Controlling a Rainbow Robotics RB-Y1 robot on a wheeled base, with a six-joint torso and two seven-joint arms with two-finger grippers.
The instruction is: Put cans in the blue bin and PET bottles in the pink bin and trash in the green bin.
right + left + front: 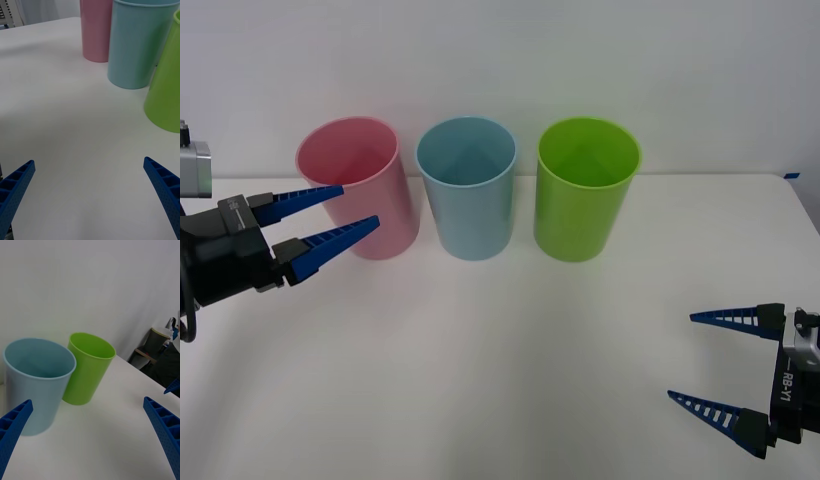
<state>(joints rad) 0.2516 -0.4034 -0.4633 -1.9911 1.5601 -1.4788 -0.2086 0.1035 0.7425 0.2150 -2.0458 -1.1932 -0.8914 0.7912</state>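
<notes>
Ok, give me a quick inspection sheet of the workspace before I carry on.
Surface: white table, no spills seen.
Job's things: pink bin, blue bin, green bin upright in a row at the back; no cans, bottles or trash seen.
Clutter: nothing seen.
Grippers: left gripper open, raised by the pink bin; right gripper open, low at the table's near right.
Cables: dark cable at the left arm.
Surroundings: plain wall, dark furniture beyond the table.
</notes>
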